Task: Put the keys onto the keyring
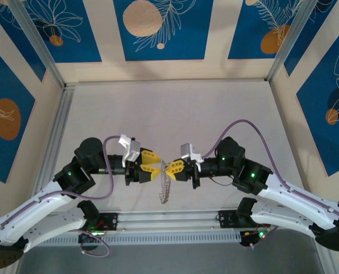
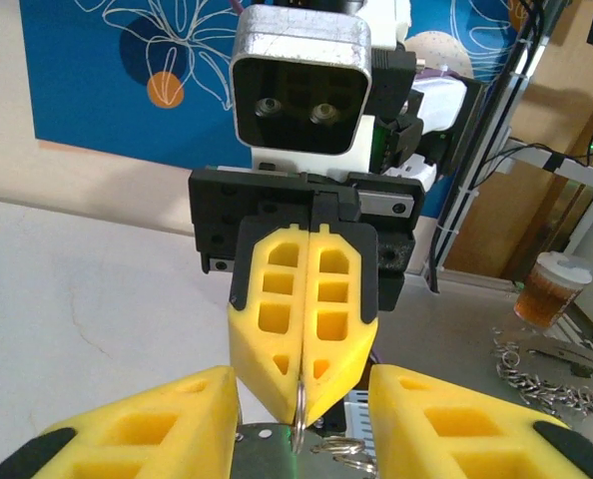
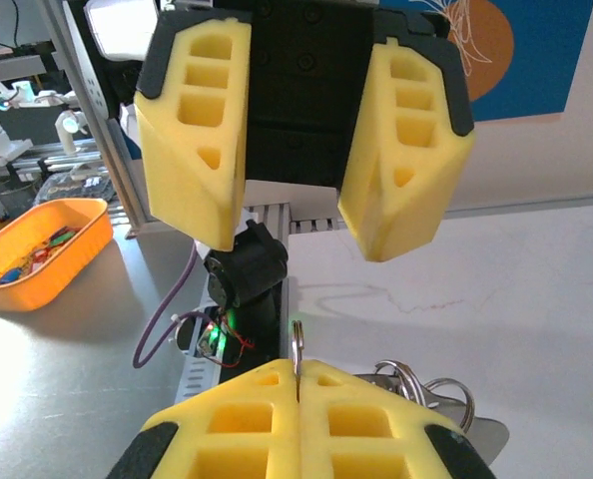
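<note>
Jaws of right gripper (image 2: 302, 394) press together, pinching keyring (image 3: 296, 344); left gripper (image 1: 157, 162) jaws stand spread
Grippers face tip to tip, chain (image 1: 165, 188) dangling beneath them

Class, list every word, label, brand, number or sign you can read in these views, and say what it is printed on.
None can be read.
The blue wall panels carry only flower drawings, no words.
The yellow gripper fingers and the table bear no lettering.
The keyring, the drink cup and the bits in the orange tray are too small or blurred to show any print.
</note>
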Controlling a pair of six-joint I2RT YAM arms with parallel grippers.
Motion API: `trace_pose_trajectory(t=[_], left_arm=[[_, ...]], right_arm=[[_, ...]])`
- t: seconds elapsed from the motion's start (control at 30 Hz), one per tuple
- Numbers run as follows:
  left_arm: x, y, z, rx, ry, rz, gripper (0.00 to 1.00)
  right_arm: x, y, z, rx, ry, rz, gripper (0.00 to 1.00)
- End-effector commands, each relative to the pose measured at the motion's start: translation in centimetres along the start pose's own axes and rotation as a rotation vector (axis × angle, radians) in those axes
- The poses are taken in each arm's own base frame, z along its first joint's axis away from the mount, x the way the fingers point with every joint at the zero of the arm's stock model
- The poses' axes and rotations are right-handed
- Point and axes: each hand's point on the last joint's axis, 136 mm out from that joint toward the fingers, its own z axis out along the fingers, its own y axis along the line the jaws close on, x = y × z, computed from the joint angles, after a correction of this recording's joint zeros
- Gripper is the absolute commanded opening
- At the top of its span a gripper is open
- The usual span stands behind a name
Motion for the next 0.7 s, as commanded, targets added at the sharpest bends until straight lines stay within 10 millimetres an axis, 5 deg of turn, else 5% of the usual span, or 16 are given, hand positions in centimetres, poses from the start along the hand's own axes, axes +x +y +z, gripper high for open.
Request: trace_pose_trajectory(t=[0.0,0.67], left_arm=[[-0.3,-0.9,-0.5,0.016,-0.007,0.025,0.36],[1.3,1.1,0.1,-0.061,0.172,0.007,0.31]], right_arm=[[-3.3,0.0,-0.2,0.023,-0.078,-0.072,0.00],[-5.9,-1.6,0.4,-0.029,-0.160,-0.035,0.00]])
